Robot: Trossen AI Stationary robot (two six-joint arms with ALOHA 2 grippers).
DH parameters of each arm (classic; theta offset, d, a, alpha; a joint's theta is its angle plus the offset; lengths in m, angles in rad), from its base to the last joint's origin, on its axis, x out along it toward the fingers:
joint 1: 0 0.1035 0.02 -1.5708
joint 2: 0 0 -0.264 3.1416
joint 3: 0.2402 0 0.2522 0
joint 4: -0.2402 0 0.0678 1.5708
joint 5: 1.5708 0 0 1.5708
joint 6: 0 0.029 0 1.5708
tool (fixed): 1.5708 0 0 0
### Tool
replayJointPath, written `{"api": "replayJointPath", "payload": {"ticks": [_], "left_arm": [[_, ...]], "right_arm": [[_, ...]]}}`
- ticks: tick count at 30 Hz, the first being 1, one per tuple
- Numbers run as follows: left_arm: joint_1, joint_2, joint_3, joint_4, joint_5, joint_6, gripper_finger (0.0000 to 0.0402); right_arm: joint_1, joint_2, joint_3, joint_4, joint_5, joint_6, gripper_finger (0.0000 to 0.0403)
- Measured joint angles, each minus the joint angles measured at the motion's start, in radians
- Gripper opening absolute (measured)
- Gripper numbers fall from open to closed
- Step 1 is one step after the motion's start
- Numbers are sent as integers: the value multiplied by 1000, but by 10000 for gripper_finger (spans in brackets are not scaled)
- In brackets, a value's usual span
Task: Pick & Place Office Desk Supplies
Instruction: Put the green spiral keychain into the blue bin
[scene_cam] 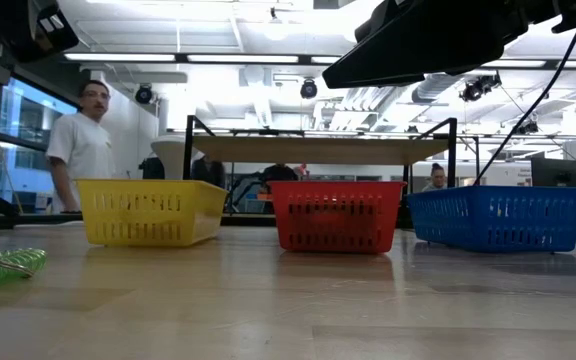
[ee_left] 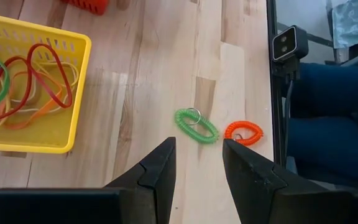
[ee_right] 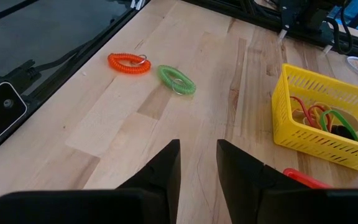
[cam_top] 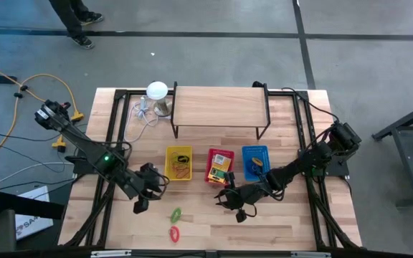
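— Between the left gripper's two dark fingers, what do you see?
— Bare wood. The fingers stand apart and grasp nothing. It hangs over the light wooden table, just beside the yellow plastic mesh basket.
— And the right gripper?
— Its fingers are parted too, with only tabletop between them. It sits near the front of the red plastic mesh basket, toward the middle of the table.
— Where are the supplies still lying loose?
— A green spiral coil ring with a small metal key ring lies flat on the wood ahead of the left gripper, and an orange spiral coil ring lies just beside it, nearer the table's front edge. The two do not touch. From the table-height camera only the green coil shows, at the left edge.
— What is in the baskets?
— The yellow one holds thin red, orange and green rubber bands, tangled together. The red one holds a small yellow-and-green card box. The blue plastic mesh basket has something dark and orange inside, too small to tell.
— Anything behind them?
— A low wooden shelf on black metal legs spans the back, a white round-topped object with a cable beside its left end. A person in a white shirt stands beyond the table.
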Motion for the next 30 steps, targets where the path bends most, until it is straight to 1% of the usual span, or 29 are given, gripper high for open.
{"api": "replayJointPath", "payload": {"ticks": [9,15,24,30], "left_arm": [[0,86,0,5,0,-4,128],[0,141,0,68,1,-5,128],[0,156,0,77,29,-1,128],[15,156,0,96,21,0,128]], "right_arm": [[0,0,0,0,0,0,91],[0,0,0,0,0,0,91],[0,0,0,0,0,0,91],[0,0,0,0,0,0,91]]}}
